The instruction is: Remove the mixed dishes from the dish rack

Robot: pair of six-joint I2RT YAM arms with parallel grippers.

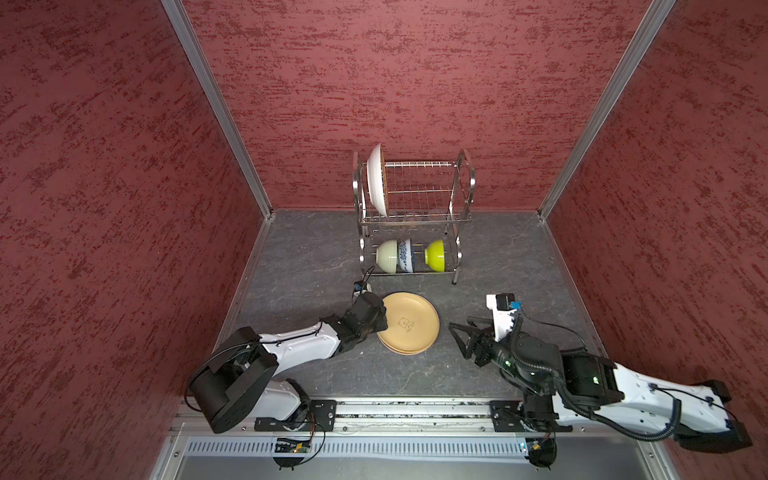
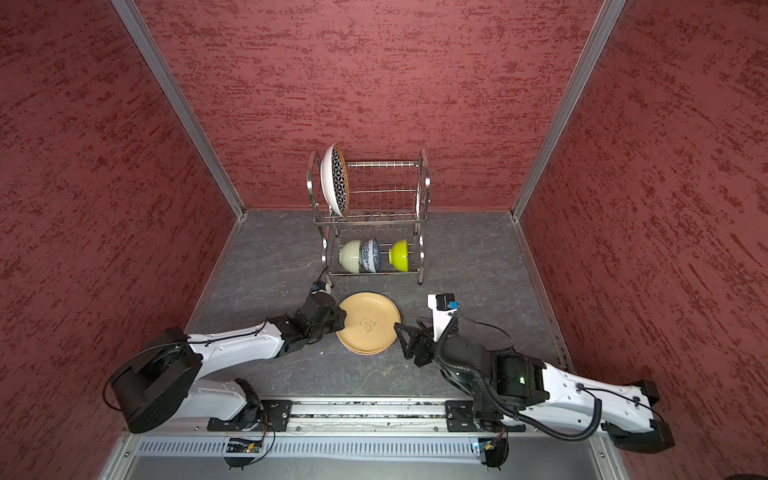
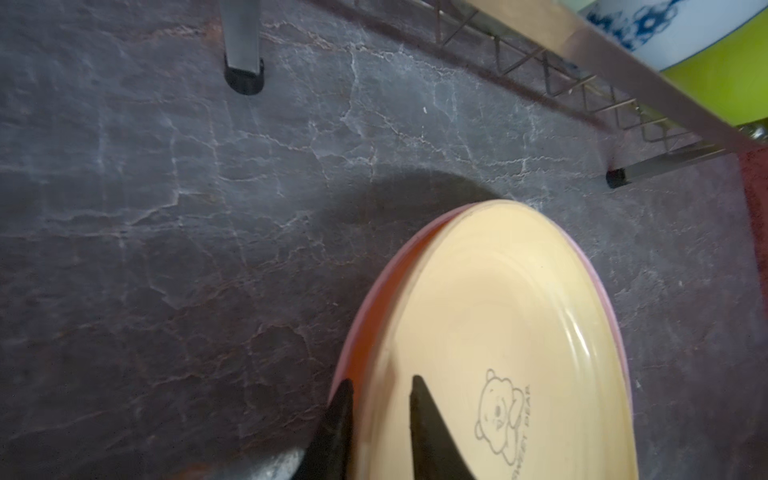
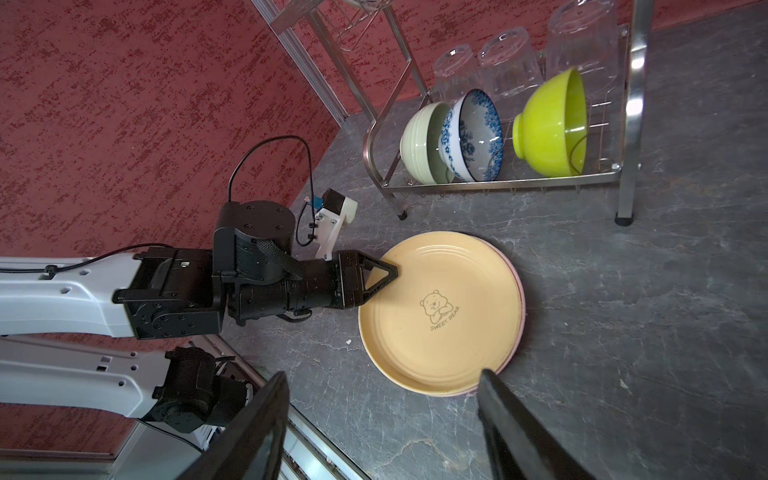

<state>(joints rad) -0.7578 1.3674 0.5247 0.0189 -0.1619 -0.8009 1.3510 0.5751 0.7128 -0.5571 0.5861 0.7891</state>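
The pale yellow plate point(image 1: 409, 322) lies flat on the pink plate point(image 3: 365, 316) on the table in front of the dish rack point(image 1: 461, 183). My left gripper point(image 3: 380, 380) stands open, its jaws slightly apart astride the yellow plate's left rim. My right gripper point(image 1: 457, 338) is open and empty, just right of the stack. The black-and-white plate point(image 2: 336, 183) stands on edge in the rack's upper tier. On the lower tier are the cream-green bowl point(image 1: 386, 255), the blue-floral bowl point(image 1: 406, 255) and the lime bowl point(image 1: 435, 254). Three clear tumblers point(image 4: 509, 54) stand upside down behind the bowls.
Red textured walls point(image 1: 124, 208) close in the grey stone-look table point(image 1: 311, 257) on three sides. The rack's feet point(image 3: 244, 79) stand close behind the plate stack. A metal rail point(image 1: 415, 411) with both arm bases runs along the front edge.
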